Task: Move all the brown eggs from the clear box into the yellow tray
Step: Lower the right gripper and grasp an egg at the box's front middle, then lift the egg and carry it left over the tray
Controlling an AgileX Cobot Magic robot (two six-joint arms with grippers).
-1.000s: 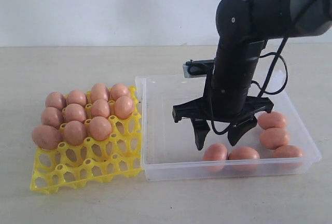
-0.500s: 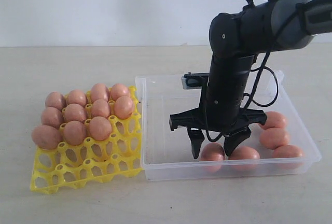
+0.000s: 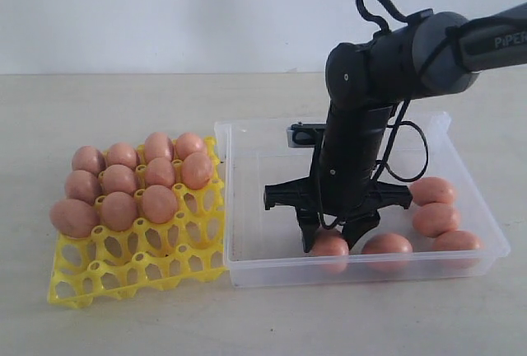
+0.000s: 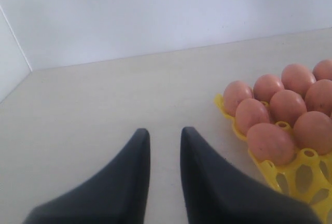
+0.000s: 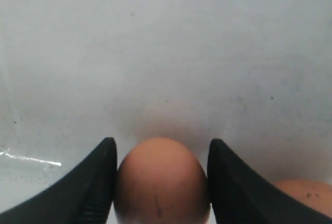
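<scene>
In the clear box (image 3: 239,138), my right gripper (image 3: 331,242) reaches straight down and its two black fingers press both sides of a brown egg (image 3: 329,250) that lies on the box floor near the front wall. The right wrist view shows that egg (image 5: 161,180) filling the gap of the right gripper (image 5: 162,141). Several more brown eggs (image 3: 435,218) lie along the box's right side. The yellow tray (image 3: 140,269) on the left holds several brown eggs (image 3: 119,179) in its back rows. My left gripper (image 4: 165,130) hovers over bare table beside the tray (image 4: 306,169), slightly open and empty.
The tray's front rows of cups (image 3: 165,257) stand empty. A neighbouring egg (image 3: 387,245) lies just right of the gripped one, close to the right finger. The box's left half and back are bare floor. A white wall runs behind the table.
My right gripper has dropped down into the box over the front egg, and its fingers have narrowed onto the egg's sides. That egg has shifted slightly left; the other eggs and tray have not moved.
</scene>
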